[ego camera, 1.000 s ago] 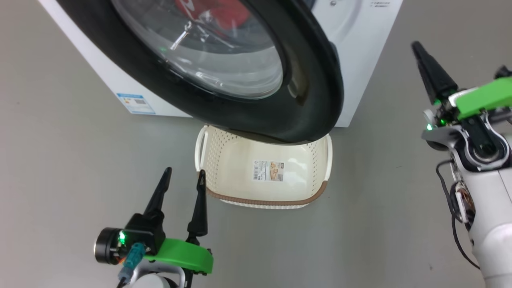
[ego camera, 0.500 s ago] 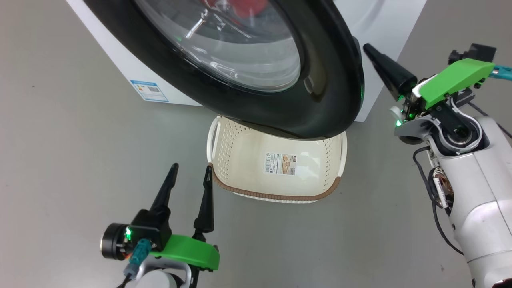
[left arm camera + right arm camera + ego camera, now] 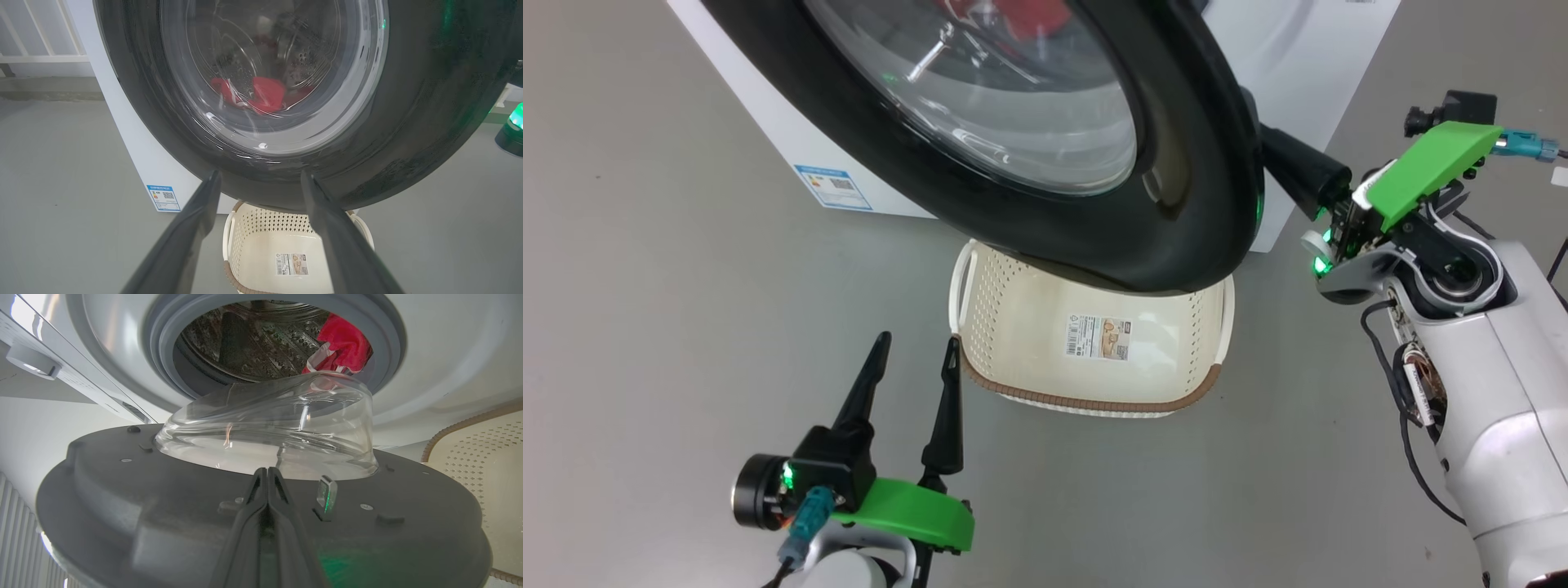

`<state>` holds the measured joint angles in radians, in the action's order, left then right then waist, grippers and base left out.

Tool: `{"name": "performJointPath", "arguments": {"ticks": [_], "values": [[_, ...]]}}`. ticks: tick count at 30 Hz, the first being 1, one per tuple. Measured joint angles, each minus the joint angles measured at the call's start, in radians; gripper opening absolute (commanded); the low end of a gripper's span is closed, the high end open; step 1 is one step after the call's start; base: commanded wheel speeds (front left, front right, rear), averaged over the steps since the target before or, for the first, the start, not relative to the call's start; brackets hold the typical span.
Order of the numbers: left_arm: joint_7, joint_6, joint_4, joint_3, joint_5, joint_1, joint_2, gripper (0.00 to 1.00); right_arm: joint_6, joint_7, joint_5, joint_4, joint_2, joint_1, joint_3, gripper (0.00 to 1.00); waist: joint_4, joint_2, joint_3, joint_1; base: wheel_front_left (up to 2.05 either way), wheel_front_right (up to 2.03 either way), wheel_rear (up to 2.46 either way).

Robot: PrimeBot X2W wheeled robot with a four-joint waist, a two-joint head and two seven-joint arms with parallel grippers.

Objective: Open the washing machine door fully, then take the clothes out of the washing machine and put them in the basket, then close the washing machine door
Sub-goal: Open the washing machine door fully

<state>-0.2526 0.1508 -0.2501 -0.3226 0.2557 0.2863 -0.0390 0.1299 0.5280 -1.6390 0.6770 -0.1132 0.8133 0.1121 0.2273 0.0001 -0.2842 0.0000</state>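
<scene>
Left gripper (image 3: 917, 337): the jaws stand wide with nothing between them. It hangs over the grey floor (image 3: 645, 367), just beside the near left corner of the basket.
Basket (image 3: 1086, 404): cream perforated plastic with a brown rim, standing empty on the floor under the low edge of the door. It is probably light and would slide if bumped.
Right gripper (image 3: 267, 470): the two dark fingers are pressed together and hold nothing. They lie along the grey inner face of the door and point at the glass bulge. Whether they touch the door I cannot tell.
Washing machine door (image 3: 1176, 204): a round door with a glossy black rim and clear glass, partly open and hanging over the basket.
Door, handling: it seems rigid and rather heavy, and it swings only on its hinge. The shiny rim looks slippery, so a push on the matt inner face near the free edge seems safer.
Washing machine (image 3: 1307, 65): a white box with a blue-grey gasket (image 3: 163, 335) around a steel drum (image 3: 253, 347).
Clothes (image 3: 343, 339): red fabric with white stripes, lying inside the drum at the opening.
Clothes, handling: they are soft, light and limp, so pinch a raised fold. They may snag on the gasket.
</scene>
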Motion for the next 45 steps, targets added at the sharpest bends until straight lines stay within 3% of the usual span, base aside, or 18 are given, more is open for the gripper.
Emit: {"name": "performJointPath", "arguments": {"ticks": [24,45], "values": [[0.000,-0.001,-0.028,0.029,0.001,-0.024,0.000,1.00,-0.003,0.110,-0.059,-0.114,0.037,-0.174,0.043,0.00,0.012,0.0000,0.067,0.0000,0.00,0.00,0.00],[0.000,-0.003,-0.056,0.035,0.001,-0.049,0.000,1.00,-0.003,0.086,-0.181,-0.198,0.042,-0.283,0.232,0.00,0.059,0.0000,0.125,0.0000,0.00,0.00,0.00]]}}
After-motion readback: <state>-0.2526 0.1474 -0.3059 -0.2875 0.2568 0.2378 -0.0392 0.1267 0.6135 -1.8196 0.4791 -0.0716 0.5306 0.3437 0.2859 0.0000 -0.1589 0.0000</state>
